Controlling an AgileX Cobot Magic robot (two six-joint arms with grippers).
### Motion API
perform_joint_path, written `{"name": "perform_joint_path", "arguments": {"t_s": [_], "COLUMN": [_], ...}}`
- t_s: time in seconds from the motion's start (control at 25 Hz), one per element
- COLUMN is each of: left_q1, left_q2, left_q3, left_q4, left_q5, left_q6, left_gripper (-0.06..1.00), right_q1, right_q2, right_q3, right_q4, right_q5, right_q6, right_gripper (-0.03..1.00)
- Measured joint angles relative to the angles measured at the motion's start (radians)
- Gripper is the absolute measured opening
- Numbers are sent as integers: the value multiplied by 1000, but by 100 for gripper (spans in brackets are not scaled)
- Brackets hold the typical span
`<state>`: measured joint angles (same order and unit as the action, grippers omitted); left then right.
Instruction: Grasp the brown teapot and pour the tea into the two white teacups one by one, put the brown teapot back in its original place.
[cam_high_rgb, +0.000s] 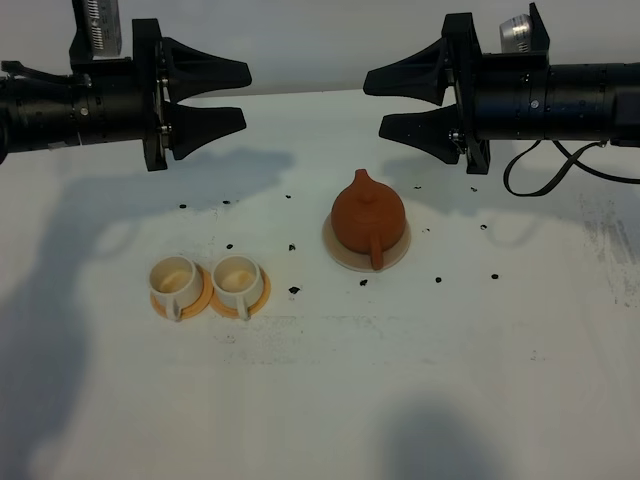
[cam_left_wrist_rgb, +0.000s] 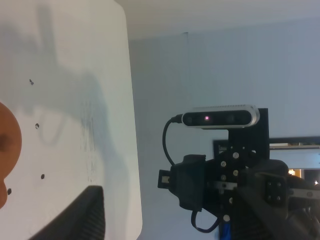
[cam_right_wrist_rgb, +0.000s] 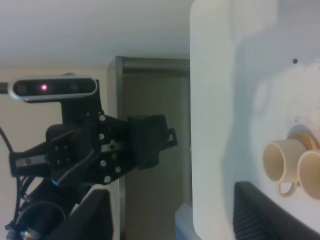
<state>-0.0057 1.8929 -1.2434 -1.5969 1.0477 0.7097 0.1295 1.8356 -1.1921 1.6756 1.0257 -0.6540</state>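
Observation:
The brown teapot stands upright on the beige coaster right of the table's middle, handle toward the front. Its edge shows in the left wrist view. The two white teacups sit side by side on orange saucers at the front left. They also show in the right wrist view. My left gripper is open and empty, held high at the back left. My right gripper is open and empty, held high at the back right, behind the teapot.
Small dark specks are scattered over the white table. A black cable hangs below the right arm. Each wrist view shows the other arm and its camera beyond the table's edge.

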Motion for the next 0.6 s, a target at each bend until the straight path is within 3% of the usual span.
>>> {"name": "perform_joint_path", "arguments": {"t_s": [0.6], "left_q1": [0], "left_q2": [0], "left_q3": [0], "left_q4": [0], "left_q5": [0], "left_q6": [0], "left_gripper": [54], "right_q1": [0], "right_q2": [0], "right_q3": [0], "right_q4": [0], "right_q5": [0], "right_q6": [-5], "right_gripper": [54]}}
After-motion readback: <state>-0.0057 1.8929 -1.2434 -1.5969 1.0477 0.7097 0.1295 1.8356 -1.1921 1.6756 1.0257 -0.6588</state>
